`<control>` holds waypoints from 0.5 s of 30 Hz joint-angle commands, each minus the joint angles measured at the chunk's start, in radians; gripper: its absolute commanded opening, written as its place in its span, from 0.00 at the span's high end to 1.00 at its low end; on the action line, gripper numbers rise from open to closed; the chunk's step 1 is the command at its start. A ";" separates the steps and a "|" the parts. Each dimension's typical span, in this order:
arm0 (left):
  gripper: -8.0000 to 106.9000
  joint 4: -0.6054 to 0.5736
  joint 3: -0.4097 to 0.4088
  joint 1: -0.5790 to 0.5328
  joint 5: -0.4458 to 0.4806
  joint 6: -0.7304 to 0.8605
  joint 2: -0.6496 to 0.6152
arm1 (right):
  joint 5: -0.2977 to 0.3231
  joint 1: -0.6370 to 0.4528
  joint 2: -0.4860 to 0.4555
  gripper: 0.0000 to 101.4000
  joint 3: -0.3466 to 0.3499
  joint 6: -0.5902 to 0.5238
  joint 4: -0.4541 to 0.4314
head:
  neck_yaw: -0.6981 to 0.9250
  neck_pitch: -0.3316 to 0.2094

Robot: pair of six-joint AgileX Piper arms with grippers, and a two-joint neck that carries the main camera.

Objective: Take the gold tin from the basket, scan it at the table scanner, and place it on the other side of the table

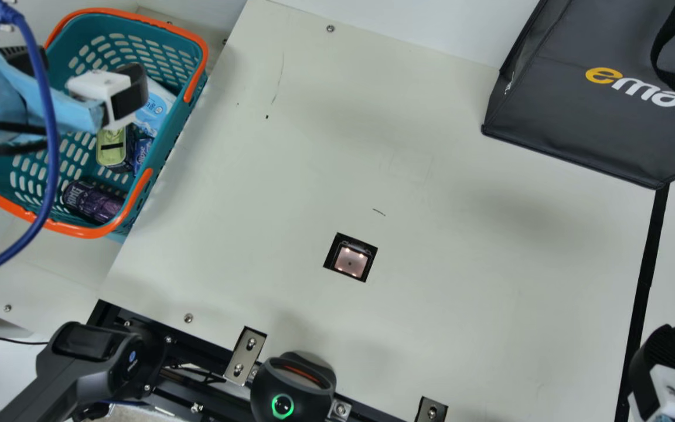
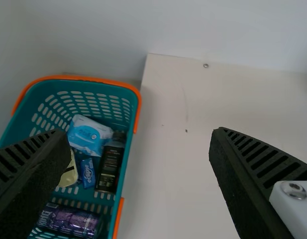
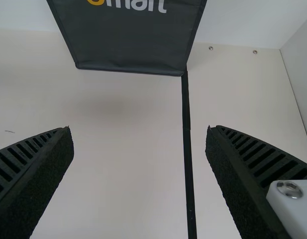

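In the main view my left gripper (image 1: 78, 73) is above the basket (image 1: 197, 44), its fingers apart. The gold tin (image 1: 111, 147) lies inside the basket, beside a dark bottle and a small blue pack. The left wrist view has my left gripper (image 2: 138, 137) open and empty, with the gold tin (image 2: 69, 175) partly hidden behind one finger. The table scanner (image 1: 350, 260) is a lit square window in the tabletop. At the main view's lower right corner is my right gripper (image 1: 662, 366); in the right wrist view the right gripper (image 3: 139, 133) is open over bare table.
Also in the basket are a blue-white pack (image 2: 88, 135), a dark bottle (image 2: 110, 164) and a purple can (image 1: 92, 201). A dark bag (image 1: 560, 117) stands at the table's far right, where a black strip (image 1: 645, 287) crosses the surface. A black device (image 1: 293, 387) sits at the near edge.
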 commanded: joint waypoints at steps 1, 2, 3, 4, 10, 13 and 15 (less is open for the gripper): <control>0.15 -0.002 -0.004 0.062 -0.012 0.017 0.031 | 0.000 0.000 0.000 0.06 0.000 0.000 0.000 | 0.004 -0.030; 0.15 0.000 -0.006 0.082 -0.020 0.020 0.043 | 0.000 0.000 0.000 0.06 0.000 0.000 0.000 | 0.004 -0.030; 0.15 0.002 -0.009 0.101 -0.028 0.024 0.055 | 0.000 0.000 0.000 0.06 0.000 0.000 0.000 | 0.004 -0.030; 0.15 0.003 -0.012 0.118 -0.035 0.027 0.067 | 0.000 0.000 0.000 0.06 0.000 0.000 0.000 | 0.004 -0.030; 0.15 0.013 -0.022 0.188 -0.064 0.032 0.128 | 0.000 0.000 0.000 0.06 0.000 0.000 0.000 | 0.004 -0.030; 0.15 0.014 -0.024 0.213 -0.067 0.036 0.153 | 0.000 0.000 0.000 0.06 0.000 0.000 0.000 | 0.004 -0.030; 0.15 0.014 -0.024 0.227 -0.065 0.039 0.170 | 0.000 0.000 0.000 0.06 0.000 0.000 0.000 | 0.004 -0.030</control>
